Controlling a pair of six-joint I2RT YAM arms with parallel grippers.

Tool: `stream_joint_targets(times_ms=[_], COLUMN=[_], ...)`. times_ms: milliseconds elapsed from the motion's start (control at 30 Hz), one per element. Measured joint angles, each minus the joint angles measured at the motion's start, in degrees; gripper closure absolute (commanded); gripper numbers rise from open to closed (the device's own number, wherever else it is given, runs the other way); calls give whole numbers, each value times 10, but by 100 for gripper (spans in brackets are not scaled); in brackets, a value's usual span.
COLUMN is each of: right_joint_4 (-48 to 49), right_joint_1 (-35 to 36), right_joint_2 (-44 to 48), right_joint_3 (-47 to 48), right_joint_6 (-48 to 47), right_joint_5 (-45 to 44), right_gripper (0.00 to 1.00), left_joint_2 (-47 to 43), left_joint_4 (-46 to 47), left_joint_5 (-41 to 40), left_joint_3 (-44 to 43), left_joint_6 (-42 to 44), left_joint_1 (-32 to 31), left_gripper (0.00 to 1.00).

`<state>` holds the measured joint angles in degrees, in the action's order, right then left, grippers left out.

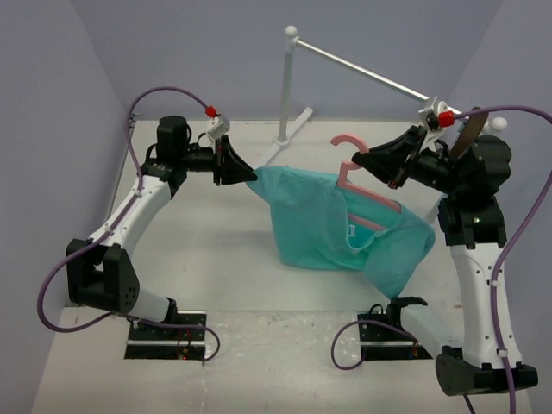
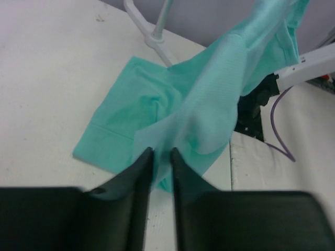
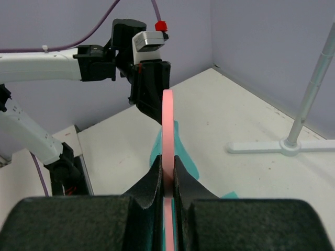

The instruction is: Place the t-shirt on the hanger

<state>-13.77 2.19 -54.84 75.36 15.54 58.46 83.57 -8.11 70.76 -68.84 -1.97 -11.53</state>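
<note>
T-shirt point(image 1: 315, 226) partly hides hanger point(image 1: 376, 196), likely threaded; left gripper point(image 2: 161, 152) pinches fabric edge.

Left gripper point(image 2: 161, 157) pinching teal t-shirt point(image 2: 209, 104)

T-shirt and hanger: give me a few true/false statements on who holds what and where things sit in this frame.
1. The left gripper is shut on a fold of the t-shirt. True.
2. The right gripper is open and empty. False: it is clamped on the pink hanger.
3. The hanger hangs by its hook from the rack rod. False: it is held in the air, apart from the rod.
4. Part of the t-shirt lies on the table. True.
</note>
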Motion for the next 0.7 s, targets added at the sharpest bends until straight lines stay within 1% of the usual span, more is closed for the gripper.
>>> stream_joint_targets(times_ms=[133, 267, 367, 433, 600, 700], right_joint_4=[10, 19, 22, 23, 30, 32], right_joint_1=[-13, -16, -16, -16, -16, -16], right_joint_2=[-8, -9, -8, -6, 0, 1], right_joint_3=[3, 5, 5, 5, 5, 5], right_joint_6=[15, 25, 25, 26, 30, 31], right_joint_5=[7, 11, 11, 10, 10, 11], right_gripper=[100, 100, 100, 100, 100, 100], left_joint_2=[-2, -2, -3, -12, -60, -84], left_joint_4=[46, 48, 24, 14, 3, 8], left_joint_5=[23, 6, -44, -92, -224, -277], left_joint_3=[25, 24, 14, 11, 11, 11], left_joint_6=[-27, -34, -33, -37, -69, -87], left_joint_1=[3, 5, 16, 32, 79, 93], left_gripper=[100, 100, 100, 100, 100, 100])
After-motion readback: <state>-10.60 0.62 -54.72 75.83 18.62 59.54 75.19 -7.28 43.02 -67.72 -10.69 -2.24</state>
